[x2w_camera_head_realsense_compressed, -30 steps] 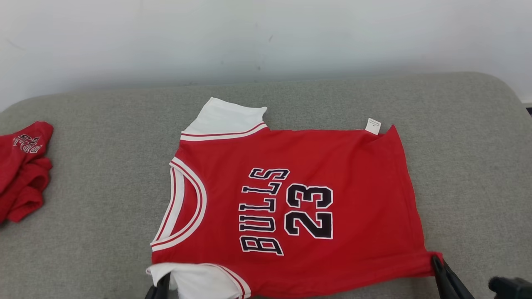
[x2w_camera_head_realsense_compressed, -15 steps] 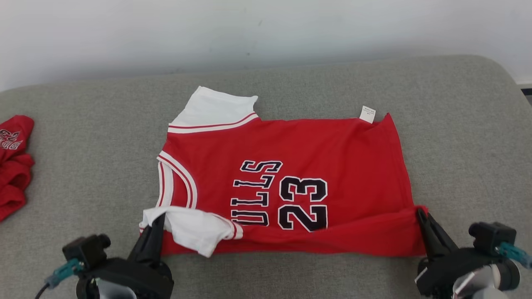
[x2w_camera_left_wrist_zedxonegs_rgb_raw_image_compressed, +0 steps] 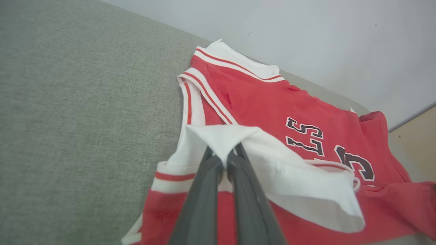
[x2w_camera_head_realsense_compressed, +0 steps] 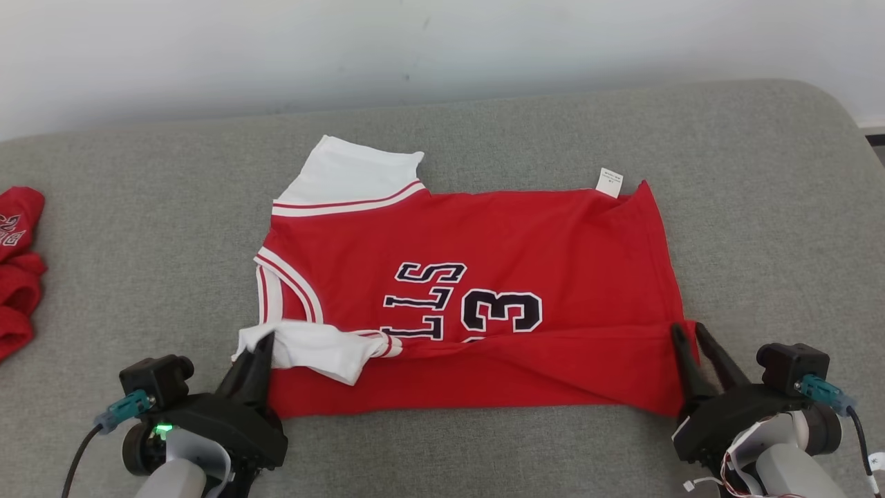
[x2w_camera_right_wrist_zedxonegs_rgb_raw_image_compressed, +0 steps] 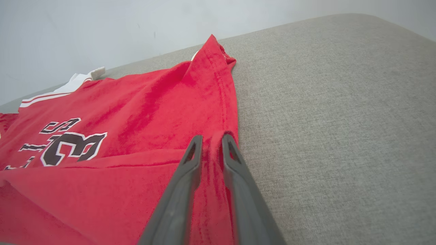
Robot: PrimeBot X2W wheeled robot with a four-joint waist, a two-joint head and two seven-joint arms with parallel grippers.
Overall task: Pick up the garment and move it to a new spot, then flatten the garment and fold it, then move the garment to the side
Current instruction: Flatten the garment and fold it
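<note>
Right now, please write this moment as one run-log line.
step: fold | jersey: near edge folded over | left gripper: shut on white sleeve | right gripper: open around hem

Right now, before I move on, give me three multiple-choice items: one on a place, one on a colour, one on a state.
1. The spare red garment lies at the cushion's: A) far left; B) middle; C) far right.
2. The jersey's sleeves are: A) black; B) white; C) grey.
3. The left gripper is: A) wide open; B) shut on nothing; C) shut on the near sleeve.
Key: A, it sits at the head view's left edge; B, both sleeves show white; C, its fingers pinch white cloth in the left wrist view.
</note>
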